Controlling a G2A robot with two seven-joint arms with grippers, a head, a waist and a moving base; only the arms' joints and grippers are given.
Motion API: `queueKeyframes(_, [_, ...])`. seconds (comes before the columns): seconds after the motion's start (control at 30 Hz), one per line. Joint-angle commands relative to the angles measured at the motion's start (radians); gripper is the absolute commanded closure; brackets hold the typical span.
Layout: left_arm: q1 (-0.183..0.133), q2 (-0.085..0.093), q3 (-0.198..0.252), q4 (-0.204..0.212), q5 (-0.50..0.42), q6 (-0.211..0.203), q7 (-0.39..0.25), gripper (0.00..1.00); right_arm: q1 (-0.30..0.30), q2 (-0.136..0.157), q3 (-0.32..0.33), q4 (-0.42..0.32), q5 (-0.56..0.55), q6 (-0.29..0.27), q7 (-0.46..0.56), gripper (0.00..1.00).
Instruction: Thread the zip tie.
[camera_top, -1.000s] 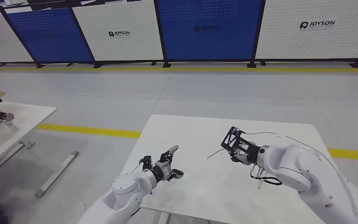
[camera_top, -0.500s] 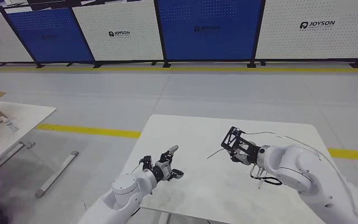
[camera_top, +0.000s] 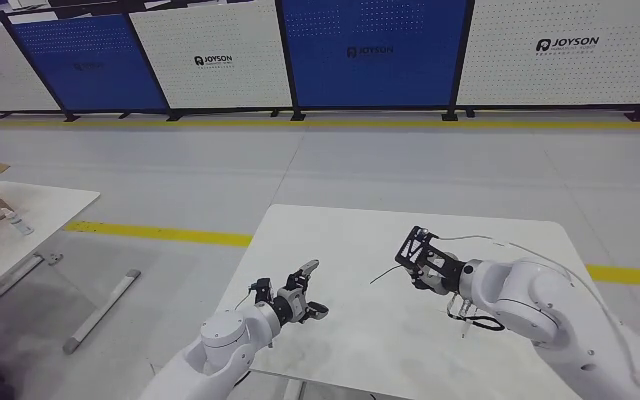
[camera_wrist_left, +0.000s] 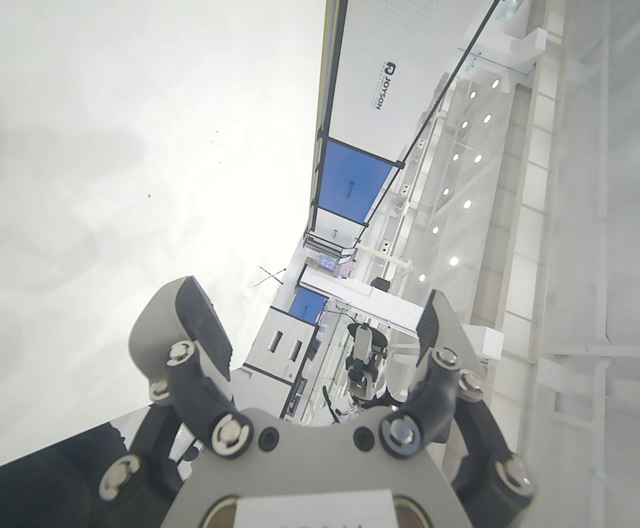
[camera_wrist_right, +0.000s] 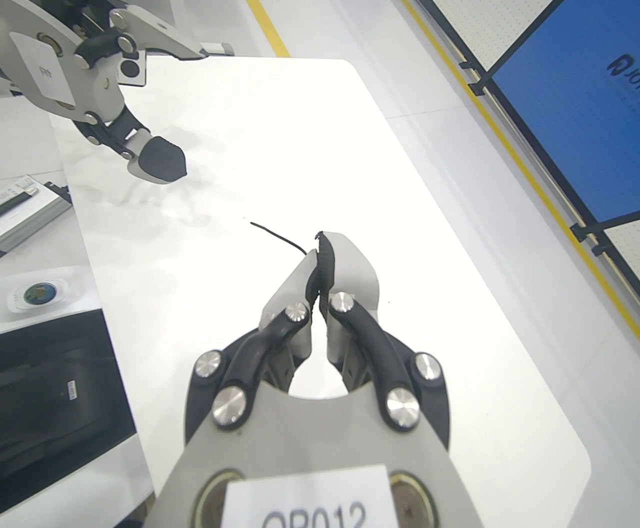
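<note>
Zip tie (camera_wrist_right: 278, 236), a thin black strand, sits pinched between the closed fingers of the right gripper (camera_wrist_right: 319, 252). Its free end sticks out past the fingertips over the white table (camera_wrist_right: 400, 250), pointing toward the left gripper (camera_wrist_left: 315, 305), whose fingers are spread wide, holding nothing, well apart from it

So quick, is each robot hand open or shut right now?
Left end effector: open, holding nothing.
Right end effector: closed on the zip tie.
</note>
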Motion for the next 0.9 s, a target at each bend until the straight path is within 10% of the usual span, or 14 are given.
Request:
queueKeyframes(0.0, [-0.006,-0.002,0.019,0.011,-0.021,0.001,-0.016,0.00,-0.007,0.000,0.001,-0.006,-0.034,0.000,-0.019,1.00])
queueKeyframes(0.33, [-0.134,0.026,0.148,0.006,-0.328,0.001,0.090,0.00,0.021,0.018,-0.086,-0.009,-0.199,0.000,-0.119,1.00])
queueKeyframes(0.87, [-0.134,0.026,0.148,0.006,-0.328,0.001,0.090,0.00,0.021,0.018,-0.086,-0.009,-0.199,0.000,-0.119,1.00])
